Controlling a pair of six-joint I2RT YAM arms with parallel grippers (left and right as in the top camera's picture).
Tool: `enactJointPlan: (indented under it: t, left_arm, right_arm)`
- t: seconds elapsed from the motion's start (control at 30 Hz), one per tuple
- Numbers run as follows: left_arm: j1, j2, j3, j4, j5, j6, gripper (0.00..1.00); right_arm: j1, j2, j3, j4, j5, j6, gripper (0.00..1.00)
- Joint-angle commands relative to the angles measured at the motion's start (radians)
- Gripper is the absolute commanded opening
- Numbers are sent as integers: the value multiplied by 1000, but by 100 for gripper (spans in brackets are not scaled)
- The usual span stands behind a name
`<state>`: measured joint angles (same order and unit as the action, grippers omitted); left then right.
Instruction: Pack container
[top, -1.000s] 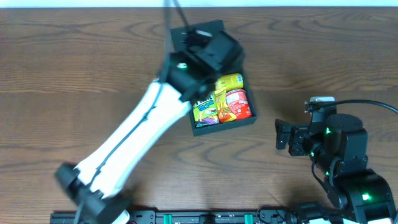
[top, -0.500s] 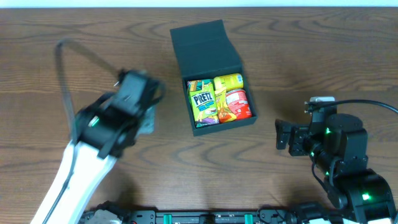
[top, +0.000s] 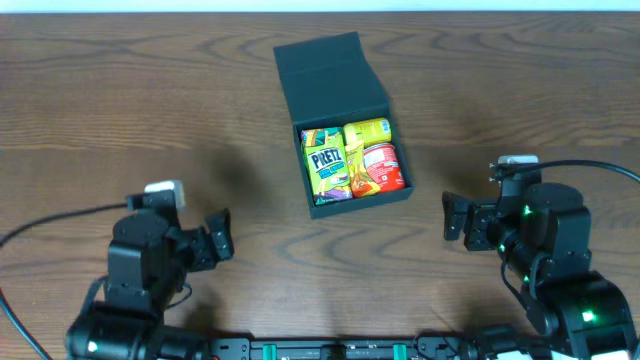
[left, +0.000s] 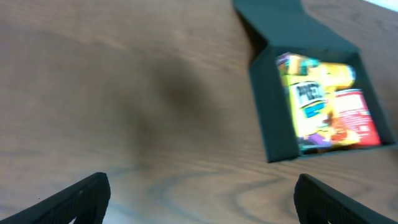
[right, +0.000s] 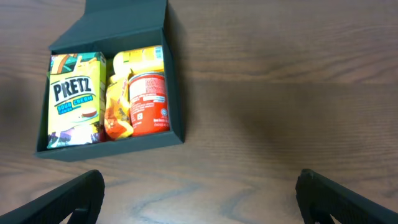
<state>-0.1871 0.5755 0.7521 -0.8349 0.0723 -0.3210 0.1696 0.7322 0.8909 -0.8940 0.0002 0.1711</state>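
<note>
The dark teal-grey container (top: 333, 72) stands open at the middle of the table, its lid folded flat to the far side. Inside lie a yellow Pretz packet (top: 326, 168), a yellow pouch (top: 368, 133) and a red-labelled snack (top: 383, 166). My left gripper (top: 222, 236) is above the table at the near left, open and holding nothing, well away from the box. My right gripper (top: 452, 218) sits to the near right of the box, open and holding nothing. The left wrist view shows the container (left: 264, 118) blurred at upper right. In the right wrist view the container (right: 175, 93) sits at upper left.
Brown wood-grain table (top: 120, 110) runs all round the box. A black cable (top: 40, 232) curves off the left arm, another cable (top: 590, 166) off the right arm. The table's near edge carries a black rail (top: 330, 350).
My left arm has pulled back from over the container to the near left of the table, and its gripper has opened. The right arm and the box have not moved.
</note>
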Motion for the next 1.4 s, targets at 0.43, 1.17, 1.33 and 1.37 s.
enactJointPlan:
  t: [0.43, 1.17, 1.33, 1.37]
  left_arm:
    - [45, -150, -294, 140, -203, 167, 95]
    - [45, -150, -293, 34, -221, 167, 96]
    - [45, -150, -294, 34, -221, 167, 96]
    - [45, -150, -293, 34, -221, 167, 95]
  right_arm:
    - [-7, 0, 11, -1, 3, -12, 99]
    - [-6, 0, 11, 10, -11, 34, 99]
    - [-6, 13, 11, 19, -15, 212, 99]
    - [-6, 19, 11, 22, -23, 262, 99]
